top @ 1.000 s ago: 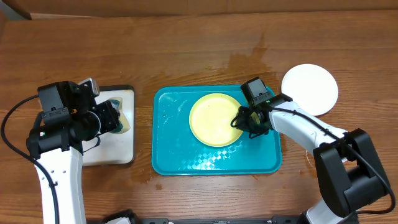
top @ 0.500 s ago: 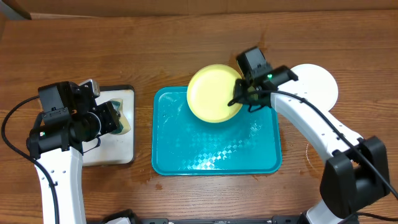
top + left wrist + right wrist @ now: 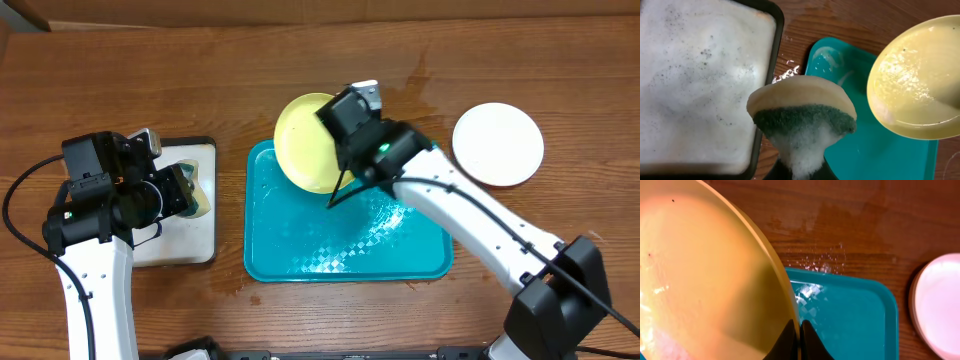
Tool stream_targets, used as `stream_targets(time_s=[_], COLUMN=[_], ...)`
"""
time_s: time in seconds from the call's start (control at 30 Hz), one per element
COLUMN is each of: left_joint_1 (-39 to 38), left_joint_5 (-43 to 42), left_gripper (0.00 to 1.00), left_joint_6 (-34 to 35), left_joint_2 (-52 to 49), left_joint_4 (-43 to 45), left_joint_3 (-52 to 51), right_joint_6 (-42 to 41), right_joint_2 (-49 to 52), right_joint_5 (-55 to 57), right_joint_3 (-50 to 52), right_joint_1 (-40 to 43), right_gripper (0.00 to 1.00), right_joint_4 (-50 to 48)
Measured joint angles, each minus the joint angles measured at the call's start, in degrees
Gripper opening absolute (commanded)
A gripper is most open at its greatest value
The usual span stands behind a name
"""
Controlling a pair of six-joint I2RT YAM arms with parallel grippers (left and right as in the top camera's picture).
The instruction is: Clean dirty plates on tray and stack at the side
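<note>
My right gripper point(image 3: 338, 185) is shut on the rim of the pale yellow-green plate point(image 3: 305, 140). It holds the plate tilted on edge above the far left part of the teal tray point(image 3: 300, 250). In the right wrist view the fingers pinch the plate point(image 3: 705, 280) at the gripper point(image 3: 799, 330). The plate also shows in the left wrist view point(image 3: 920, 85). My left gripper point(image 3: 185, 190) is shut on a foamy yellow-and-green sponge point(image 3: 802, 117) beside the tray's left edge point(image 3: 880, 150). White plates point(image 3: 498, 143) lie stacked on the table to the right.
A black-rimmed tray point(image 3: 180, 245) with a white foamy surface point(image 3: 695, 85) sits under my left arm. A wet patch point(image 3: 400, 95) darkens the wood behind the teal tray. The teal tray's floor point(image 3: 855, 315) is wet and bare.
My right gripper has lifted the yellow-green plate off the tray, carried it left and toward the far edge, and tilted it up on edge. The left arm has not moved.
</note>
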State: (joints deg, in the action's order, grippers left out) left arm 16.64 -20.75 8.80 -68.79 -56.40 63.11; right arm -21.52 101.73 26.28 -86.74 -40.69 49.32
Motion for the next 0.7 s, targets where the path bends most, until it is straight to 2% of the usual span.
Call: stream_targets(time_s=[0.13, 0.7], left_joint_1=[0.0, 0.0], left_joint_5=[0.0, 1.9], left_gripper=[0.04, 0.04], left_joint_6=[0.0, 0.0], left_joint_2=[0.0, 0.0], left_joint_4=[0.0, -0.3], left_joint_3=[0.0, 0.0], right_joint_6=[2.3, 10.4], right_joint_2=[0.0, 0.1], right_joint_5=[5.0, 14.7], right_joint_3=[0.0, 0.0], right_joint_1=[-2.6, -3.5], right_gripper=[0.04, 0.04], right_joint_4=[-1.0, -3.5])
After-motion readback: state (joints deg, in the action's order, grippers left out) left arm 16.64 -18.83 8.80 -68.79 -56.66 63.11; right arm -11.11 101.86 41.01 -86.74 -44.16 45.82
